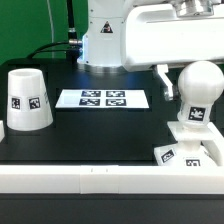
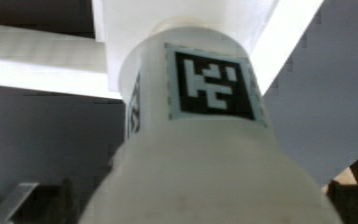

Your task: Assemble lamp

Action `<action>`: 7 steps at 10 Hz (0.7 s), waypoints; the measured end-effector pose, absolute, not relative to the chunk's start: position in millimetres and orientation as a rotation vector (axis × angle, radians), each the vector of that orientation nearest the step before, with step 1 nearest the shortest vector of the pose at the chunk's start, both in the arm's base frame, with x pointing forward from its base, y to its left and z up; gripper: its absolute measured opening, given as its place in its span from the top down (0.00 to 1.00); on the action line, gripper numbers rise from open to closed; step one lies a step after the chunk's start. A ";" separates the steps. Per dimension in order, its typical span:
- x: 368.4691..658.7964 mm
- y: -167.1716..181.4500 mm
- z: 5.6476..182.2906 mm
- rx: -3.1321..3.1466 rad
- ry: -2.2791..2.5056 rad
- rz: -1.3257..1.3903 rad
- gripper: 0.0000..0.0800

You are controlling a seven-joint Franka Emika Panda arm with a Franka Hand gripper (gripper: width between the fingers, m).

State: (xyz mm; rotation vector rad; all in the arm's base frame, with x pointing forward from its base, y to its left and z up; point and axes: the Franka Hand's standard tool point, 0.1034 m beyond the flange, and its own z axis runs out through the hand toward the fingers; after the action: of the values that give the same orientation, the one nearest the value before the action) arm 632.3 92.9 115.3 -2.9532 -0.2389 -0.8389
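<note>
The round-headed bulb stem (image 1: pixel 197 92) stands upright on the flat square base (image 1: pixel 205 148) at the exterior view's right, near the front. My gripper (image 1: pixel 193 92) reaches down around the bulb's head. One pale finger (image 1: pixel 166 86) shows just beside the head with a thin gap; the other is hidden. In the wrist view the tagged bulb stem (image 2: pixel 194 130) fills the space between the fingers (image 2: pixel 28 200), which stand wide apart; the gripper (image 2: pixel 190 205) looks open. The tapered shade (image 1: pixel 27 100) stands alone at the exterior view's left.
The marker board (image 1: pixel 103 99) lies flat mid-table behind the parts. A white rail (image 1: pixel 100 178) runs along the front edge. The arm's base (image 1: pixel 100 35) stands at the back, with dark cables beside it.
</note>
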 end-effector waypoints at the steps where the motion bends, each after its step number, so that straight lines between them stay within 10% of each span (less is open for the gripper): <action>1: 633.3 88.3 117.3 -2.958 -0.255 -0.844 0.13; 7: 633.4 88.3 143.9 -2.970 -0.270 -0.769 0.13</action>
State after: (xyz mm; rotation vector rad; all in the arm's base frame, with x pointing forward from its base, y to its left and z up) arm 633.4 88.3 143.9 -2.9695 -0.2702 -0.7694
